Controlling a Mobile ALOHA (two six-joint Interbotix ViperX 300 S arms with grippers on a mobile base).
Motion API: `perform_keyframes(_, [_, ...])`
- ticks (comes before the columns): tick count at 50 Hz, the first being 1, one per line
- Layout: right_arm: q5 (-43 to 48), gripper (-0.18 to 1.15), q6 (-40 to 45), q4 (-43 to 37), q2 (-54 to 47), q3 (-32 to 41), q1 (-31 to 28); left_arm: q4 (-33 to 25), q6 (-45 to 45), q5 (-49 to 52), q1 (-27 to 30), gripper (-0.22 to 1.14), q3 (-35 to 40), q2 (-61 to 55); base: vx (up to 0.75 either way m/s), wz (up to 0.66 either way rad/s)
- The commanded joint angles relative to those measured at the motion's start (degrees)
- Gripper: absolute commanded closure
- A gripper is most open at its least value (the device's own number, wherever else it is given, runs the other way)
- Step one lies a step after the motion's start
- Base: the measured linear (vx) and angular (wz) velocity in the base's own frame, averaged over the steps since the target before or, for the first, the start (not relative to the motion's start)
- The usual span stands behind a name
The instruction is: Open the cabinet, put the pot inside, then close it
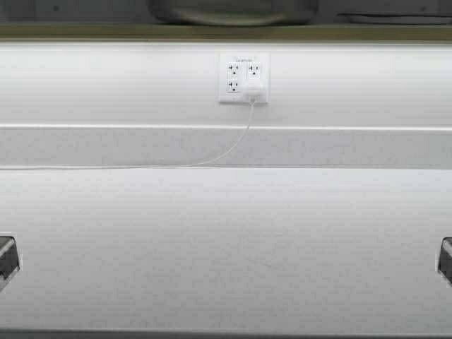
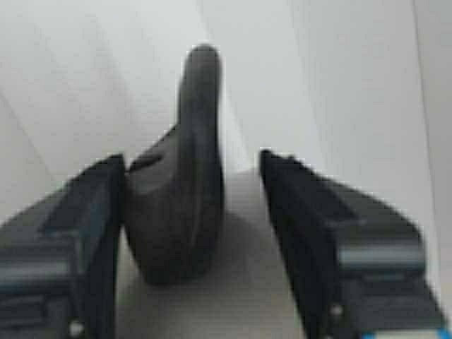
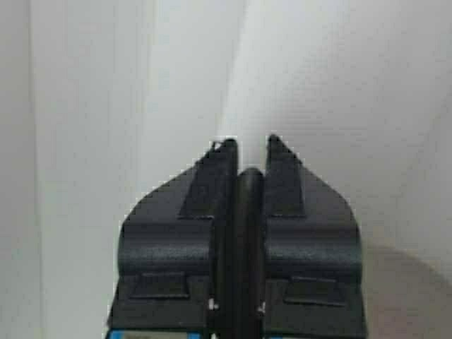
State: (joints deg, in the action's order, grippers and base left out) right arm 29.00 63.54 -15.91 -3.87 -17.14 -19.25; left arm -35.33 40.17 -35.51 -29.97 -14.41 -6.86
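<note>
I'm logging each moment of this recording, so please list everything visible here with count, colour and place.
Counter: one, white, across the near half of the high view.
Wall outlet plate: one, white, centre of the back wall.
Plug and cord: one, white, in the outlet, cord trailing toward the left.
Dark pot-like shape: one, grey, at the top edge, mostly cut off.
Left pincer: black, open, a dark rounded part between its fingers.
Right pincer: black, shut on a dark handle.
</note>
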Motion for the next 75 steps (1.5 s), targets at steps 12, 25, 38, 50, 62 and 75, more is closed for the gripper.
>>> perform_keyframes(12, [8.3, -0.07, 1.3, -0.4, 3.1, -5.2, -2.6, 1.1, 5.4, -13.2, -1.3, -0.13, -3.3, 2.0, 0.02, 0.0])
perform_keyframes(25, [8.3, -0.07, 1.2, -0.4, 3.0, -5.9, -1.5, 1.1, 7.6, -13.7, 0.2, -0.11, -3.9, 2.1, 0.01, 0.0])
perform_keyframes(38, [8.3, -0.07, 1.0, -0.4, 4.0, -7.1, 0.6, 1.1, 7.6, -14.1, 2.2, -0.11, -5.9, 4.0, 0.0, 0.0])
perform_keyframes(50, [8.3, -0.07, 0.9, -0.3, 6.0, -9.1, 2.0, 1.1, 7.6, -15.0, 3.5, -0.11, -8.1, 6.0, 0.0, 0.0])
perform_keyframes(62, [8.3, -0.07, 0.5, -0.1, 7.0, -9.6, 2.0, 1.1, 7.6, -15.9, 4.9, -0.11, -9.1, 7.4, 0.0, 0.0])
perform_keyframes(75, [8.3, -0.07, -0.1, 0.0, 7.6, -10.7, 2.7, 1.1, 7.6, -15.9, 7.9, -0.11, -11.9, 9.8, 0.0, 0.0])
